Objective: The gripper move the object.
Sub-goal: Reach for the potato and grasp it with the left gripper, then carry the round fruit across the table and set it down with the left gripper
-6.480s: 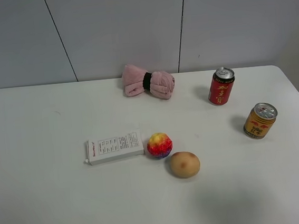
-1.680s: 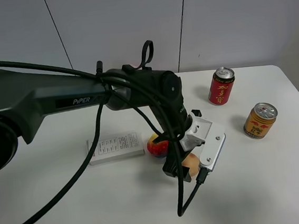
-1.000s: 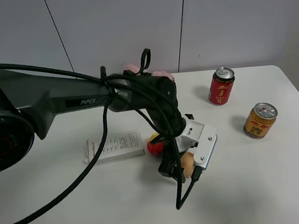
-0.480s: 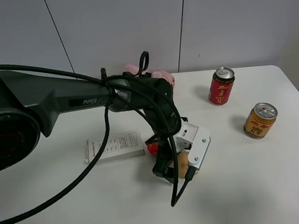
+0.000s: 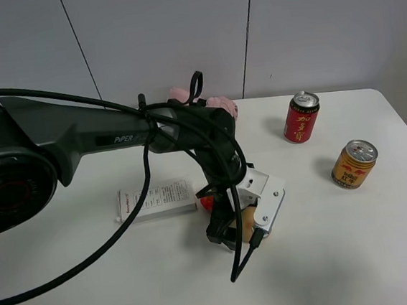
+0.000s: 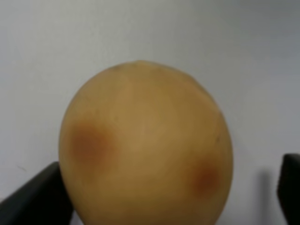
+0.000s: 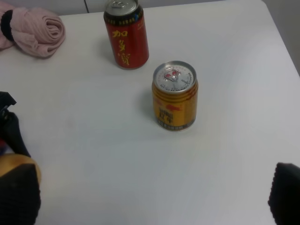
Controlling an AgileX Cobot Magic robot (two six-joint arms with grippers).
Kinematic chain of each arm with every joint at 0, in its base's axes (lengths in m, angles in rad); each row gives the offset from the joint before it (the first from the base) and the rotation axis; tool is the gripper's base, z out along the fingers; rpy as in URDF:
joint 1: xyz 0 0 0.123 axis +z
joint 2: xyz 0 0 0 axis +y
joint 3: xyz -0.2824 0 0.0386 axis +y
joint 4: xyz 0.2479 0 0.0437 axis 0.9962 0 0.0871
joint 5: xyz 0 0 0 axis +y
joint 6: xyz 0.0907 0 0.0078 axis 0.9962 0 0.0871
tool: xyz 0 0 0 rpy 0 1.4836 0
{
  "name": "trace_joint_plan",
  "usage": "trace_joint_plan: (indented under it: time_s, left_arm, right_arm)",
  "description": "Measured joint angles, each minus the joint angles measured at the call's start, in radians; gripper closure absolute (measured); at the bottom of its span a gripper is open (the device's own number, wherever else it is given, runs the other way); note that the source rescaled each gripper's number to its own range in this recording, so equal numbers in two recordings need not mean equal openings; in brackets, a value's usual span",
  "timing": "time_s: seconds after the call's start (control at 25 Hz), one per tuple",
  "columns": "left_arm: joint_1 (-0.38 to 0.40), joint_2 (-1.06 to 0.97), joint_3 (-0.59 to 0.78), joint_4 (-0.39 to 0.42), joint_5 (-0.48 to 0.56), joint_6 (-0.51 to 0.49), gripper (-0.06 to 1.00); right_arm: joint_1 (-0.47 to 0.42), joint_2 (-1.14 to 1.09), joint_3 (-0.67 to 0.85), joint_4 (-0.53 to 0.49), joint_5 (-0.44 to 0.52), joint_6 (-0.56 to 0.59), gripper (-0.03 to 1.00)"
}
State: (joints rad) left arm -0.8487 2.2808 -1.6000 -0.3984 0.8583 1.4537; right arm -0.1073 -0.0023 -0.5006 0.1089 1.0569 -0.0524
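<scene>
Your left gripper sits low with its jaws spread either side of the potato, gripping nothing yet, apparently lined up to close on it where it rests on the table, just near-right of the fuzzy ball.

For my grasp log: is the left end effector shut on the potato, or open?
Open. The left end effector straddles the potato; one jaw stands clear of it, table showing between.

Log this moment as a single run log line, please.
phase: pre-grasp | left gripper: open, jaws straddling object | object: on table | right gripper: open, apart from yellow can
</scene>
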Motion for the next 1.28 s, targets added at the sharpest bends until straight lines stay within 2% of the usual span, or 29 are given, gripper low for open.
trace_joint_plan:
  time_s: [0.16, 0.24, 0.32, 0.44, 0.64, 0.8, 0.96, 1.12, 1.28]
  left_arm:
    - [0.0, 0.0, -0.025, 0.0, 0.003, 0.0, 0.67]
    - [0.0, 0.0, -0.044, 0.0, 0.005, 0.0, 0.8]
    - [0.0, 0.0, -0.068, 0.001, 0.01, 0.0, 0.87]
    - [0.0, -0.002, -0.116, 0.003, 0.032, 0.0, 0.92]
    - [-0.003, -0.002, -0.241, 0.001, 0.128, -0.012, 0.94]
    - [-0.003, -0.002, -0.349, -0.003, 0.226, -0.083, 0.94]
    - [-0.002, -0.002, -0.431, -0.006, 0.272, -0.27, 0.94]
    - [0.014, -0.002, -0.468, 0.013, 0.275, -0.544, 0.94]
    - [0.051, -0.009, -0.489, 0.096, 0.273, -0.845, 0.94]
  right_arm:
    - [0.0, 0.0, 0.0, 0.0, 0.0, 0.0, -0.03]
    - [0.0, 0.0, 0.0, 0.0, 0.0, 0.0, -0.03]
    - [0.0, 0.0, 0.0, 0.0, 0.0, 0.0, -0.03]
    - [0.0, 0.0, 0.0, 0.0, 0.0, 0.0, -0.03]
    - [0.0, 0.0, 0.0, 0.0, 0.0, 0.0, -0.03]
    - [0.0, 0.0, 0.0, 0.0, 0.0, 0.0, -0.03]
    - [0.0, 0.0, 0.0, 0.0, 0.0, 0.0, -0.03]
    - [0.0, 0.0, 0.0, 0.0, 0.0, 0.0, -0.03]
    - [0.0, 0.0, 0.0, 0.0, 0.0, 0.0, -0.03]
